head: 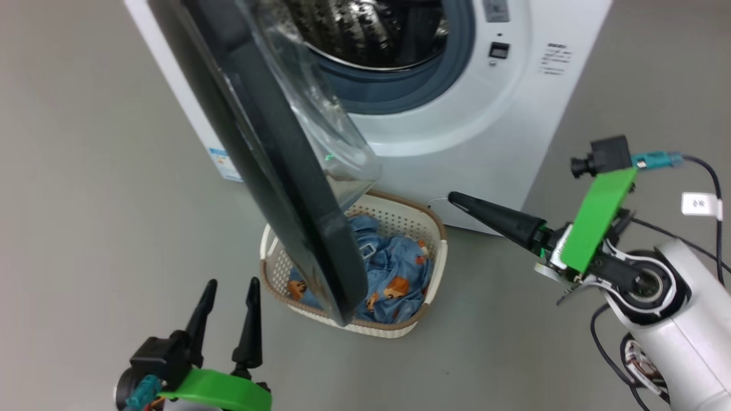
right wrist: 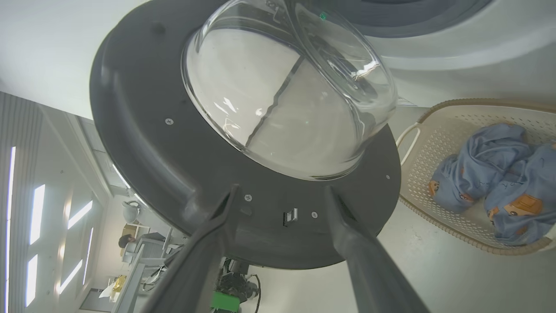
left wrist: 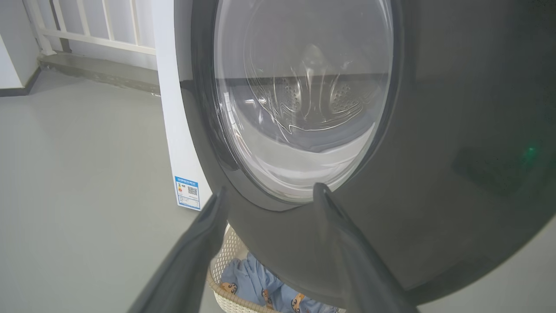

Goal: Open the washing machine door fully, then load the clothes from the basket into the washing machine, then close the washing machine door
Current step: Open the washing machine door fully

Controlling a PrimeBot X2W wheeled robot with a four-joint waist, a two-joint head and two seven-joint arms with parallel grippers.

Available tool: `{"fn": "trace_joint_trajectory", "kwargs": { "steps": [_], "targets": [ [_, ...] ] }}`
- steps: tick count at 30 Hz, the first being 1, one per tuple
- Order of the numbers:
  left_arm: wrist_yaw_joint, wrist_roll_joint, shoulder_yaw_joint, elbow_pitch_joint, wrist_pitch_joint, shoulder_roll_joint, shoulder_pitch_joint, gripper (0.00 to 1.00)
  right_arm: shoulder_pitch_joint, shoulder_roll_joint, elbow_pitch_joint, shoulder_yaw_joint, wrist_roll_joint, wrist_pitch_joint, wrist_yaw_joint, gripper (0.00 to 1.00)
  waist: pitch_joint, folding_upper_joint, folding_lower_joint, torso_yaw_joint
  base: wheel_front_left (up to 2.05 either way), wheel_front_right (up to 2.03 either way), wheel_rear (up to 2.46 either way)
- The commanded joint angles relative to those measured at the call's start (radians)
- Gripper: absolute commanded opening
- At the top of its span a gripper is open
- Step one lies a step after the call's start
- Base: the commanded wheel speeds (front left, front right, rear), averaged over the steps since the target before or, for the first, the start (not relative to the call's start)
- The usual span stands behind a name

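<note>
The washing machine door [head: 285,188] hangs part-open over the left of the basket [head: 394,220], screening the clothes [head: 400,268]. Your left gripper [head: 233,282] and right gripper [right wrist: 282,191] fingers are spread, empty.

I see smooth grey floor [head: 85,171] all around, a white railing [left wrist: 87,30] along the far side, a white wall [left wrist: 11,52] with dark skirting [left wrist: 17,89], and (farther off) bright strips of light [right wrist: 37,208] near cluttered desks [right wrist: 139,261].
</note>
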Motion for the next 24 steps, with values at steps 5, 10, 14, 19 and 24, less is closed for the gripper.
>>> {"fn": "trace_joint_trajectory", "kwargs": {
  "steps": [5,10,14,19,24],
  "targets": [
    [-0.014,0.028,0.08,-0.005,-0.006,0.014,-0.022,1.0,0.06,-0.021,-0.031,0.001,-0.02,-0.08,0.006,1.0,-0.035,0.0,0.0001,-0.065,0.0,0.0,0.0],
    [-0.023,0.045,0.129,-0.004,-0.006,0.014,-0.001,1.0,0.11,-0.049,-0.038,0.03,-0.047,-0.163,0.006,1.0,-0.056,0.0,0.0001,-0.106,0.0,0.0,0.0],
    [-0.03,0.056,0.155,-0.001,-0.006,0.014,0.014,1.0,0.143,-0.079,-0.035,0.063,-0.086,-0.265,0.006,1.0,-0.072,0.0,0.0,-0.131,0.0,0.0,0.0],
    [-0.036,0.062,0.185,0.002,-0.006,0.014,0.033,1.0,0.182,-0.119,-0.017,0.124,-0.126,-0.412,0.006,1.0,-0.092,0.0,0.0,-0.156,0.0,0.0,0.0],
    [-0.04,0.067,0.207,0.004,-0.006,0.014,0.052,1.0,0.209,-0.163,0.046,0.217,-0.175,-0.566,0.006,1.0,-0.105,0.0,0.0,-0.178,0.0,0.0,0.0]
  ]
}}
